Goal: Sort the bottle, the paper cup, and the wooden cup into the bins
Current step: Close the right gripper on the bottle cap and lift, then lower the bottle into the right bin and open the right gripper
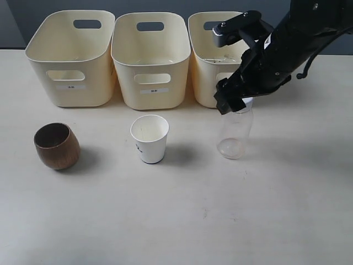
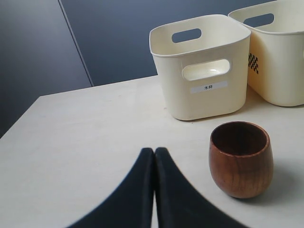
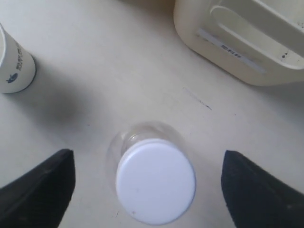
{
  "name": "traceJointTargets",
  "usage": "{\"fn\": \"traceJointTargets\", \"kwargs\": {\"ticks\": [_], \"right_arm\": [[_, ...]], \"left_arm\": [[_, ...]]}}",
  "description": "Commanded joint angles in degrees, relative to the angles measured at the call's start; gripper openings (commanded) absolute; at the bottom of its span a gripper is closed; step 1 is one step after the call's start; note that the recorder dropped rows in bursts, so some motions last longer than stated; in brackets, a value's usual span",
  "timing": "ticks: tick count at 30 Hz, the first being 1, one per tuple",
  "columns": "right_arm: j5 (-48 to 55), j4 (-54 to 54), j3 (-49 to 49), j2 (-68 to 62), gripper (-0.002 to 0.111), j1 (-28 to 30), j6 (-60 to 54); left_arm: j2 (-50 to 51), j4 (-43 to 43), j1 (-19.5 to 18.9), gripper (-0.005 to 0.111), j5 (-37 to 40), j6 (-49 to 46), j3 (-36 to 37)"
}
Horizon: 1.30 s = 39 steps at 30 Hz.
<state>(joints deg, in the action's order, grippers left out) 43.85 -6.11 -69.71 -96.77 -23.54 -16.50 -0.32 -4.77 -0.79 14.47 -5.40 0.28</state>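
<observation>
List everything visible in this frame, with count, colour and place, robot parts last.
bins: three, cream-yellow, in a row at the back of the table.
wooden cup: one, dark brown, upright in front of the left bin.
paper cup: one, white, upright in front of the middle bin.
bottle: one, clear with white cap, upright in front of the right bin.
table: one, pale beige.
right gripper: black, open, fingers either side of the bottle cap.
left gripper: black, shut, near the wooden cup.
</observation>
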Motion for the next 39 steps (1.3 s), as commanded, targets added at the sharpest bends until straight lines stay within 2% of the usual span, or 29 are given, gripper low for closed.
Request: {"fn": "traceJointTargets", "kwargs": {"ticks": [1, 4, 8, 13, 15, 21, 28, 31, 35, 39], "right_arm": [[0.8, 0.1, -0.2, -0.1, 0.064, 0.1, 0.2], [0.8, 0.1, -0.2, -0.1, 0.053, 0.1, 0.2], [0.8, 0.1, -0.2, -0.1, 0.055, 0.1, 0.2], [1.5, 0.1, -0.2, -0.1, 0.052, 0.1, 0.2], [1.9, 0.3, -0.2, -0.1, 0.043, 0.1, 0.2], [1.9, 1.0, -0.2, -0.1, 0.0, 0.1, 0.2], [1.0, 3.4, -0.2, 0.5, -0.001, 0.1, 0.2], [-4.3, 3.2, -0.7, 8.2, -0.001, 0.1, 0.2], [-3.4, 3.2, -5.2, 18.0, -0.001, 0.1, 0.2], [-4.7, 3.3, -10.2, 20.3, -0.001, 0.1, 0.6]], "left_arm": [[0.3, 0.0, -0.1, 0.0, -0.9, 0.3, -0.3], [0.3, 0.0, -0.1, 0.0, -0.9, 0.3, -0.3], [0.3, 0.0, -0.1, 0.0, -0.9, 0.3, -0.3], [0.3, 0.0, -0.1, 0.0, -0.9, 0.3, -0.3], [0.3, 0.0, -0.1, 0.0, -0.9, 0.3, -0.3], [0.3, 0.0, -0.1, 0.0, -0.9, 0.3, -0.3], [0.3, 0.0, -0.1, 0.0, -0.9, 0.3, -0.3], [0.3, 0.0, -0.1, 0.0, -0.9, 0.3, -0.3], [0.3, 0.0, -0.1, 0.0, -0.9, 0.3, -0.3], [0.3, 0.0, -0.1, 0.0, -0.9, 0.3, -0.3]]}}
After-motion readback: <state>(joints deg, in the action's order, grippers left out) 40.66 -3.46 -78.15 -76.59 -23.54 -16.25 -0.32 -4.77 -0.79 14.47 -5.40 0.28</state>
